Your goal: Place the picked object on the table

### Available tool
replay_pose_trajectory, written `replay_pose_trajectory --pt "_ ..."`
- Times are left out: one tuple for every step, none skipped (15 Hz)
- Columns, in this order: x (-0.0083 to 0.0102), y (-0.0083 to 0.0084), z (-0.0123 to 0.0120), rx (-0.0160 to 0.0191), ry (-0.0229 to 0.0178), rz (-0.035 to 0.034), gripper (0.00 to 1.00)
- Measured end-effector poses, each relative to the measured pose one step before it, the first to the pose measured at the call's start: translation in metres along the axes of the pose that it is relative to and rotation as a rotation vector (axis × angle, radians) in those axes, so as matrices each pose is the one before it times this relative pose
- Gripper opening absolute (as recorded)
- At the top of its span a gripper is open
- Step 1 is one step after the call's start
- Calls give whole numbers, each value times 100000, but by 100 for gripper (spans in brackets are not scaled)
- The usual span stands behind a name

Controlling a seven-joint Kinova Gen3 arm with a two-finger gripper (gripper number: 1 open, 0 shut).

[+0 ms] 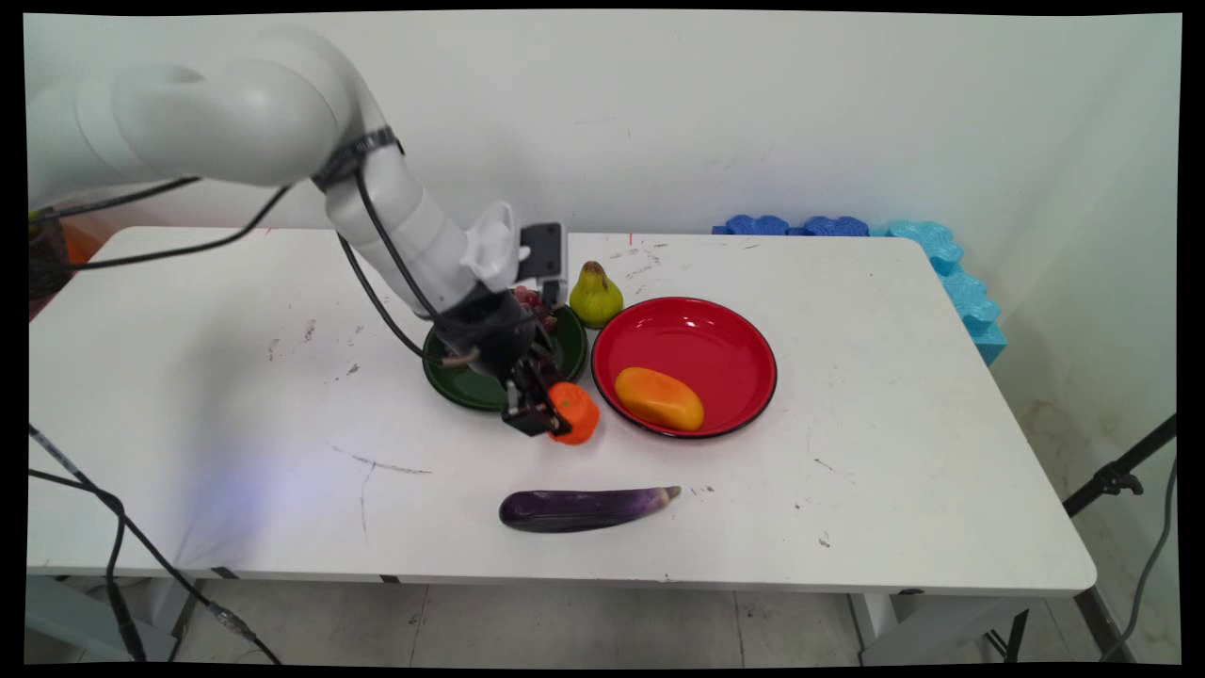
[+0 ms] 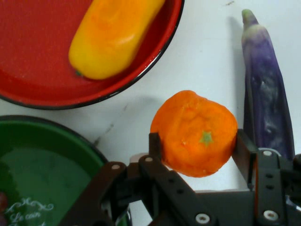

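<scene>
A scuffed white table stands against a pale wall. Just left of frame centre, the black gripper is clenched on an orange persimmon, its fingers pressing both sides. Behind it sits a green plate; to the right, a red plate holds a mango. A pear stands above, an eggplant lies below.

An orange round fruit, green stem-mark showing, sits clamped between the claw's two fingers.
</scene>
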Motion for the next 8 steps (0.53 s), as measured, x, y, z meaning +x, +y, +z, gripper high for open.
replay_pose_trajectory --pt "-30 126 539 9 137 -270 0" --pt "-29 117 565 7 151 -250 0" --pt "-77 121 497 75 38 -203 0" --pt "-63 77 377 121 8 -105 0" --pt "-38 37 235 99 -10 -38 0" --pt "-40 67 326 65 113 -53 0" --pt "-13 43 192 18 172 -18 0" --pt "-8 59 277 26 250 42 0"
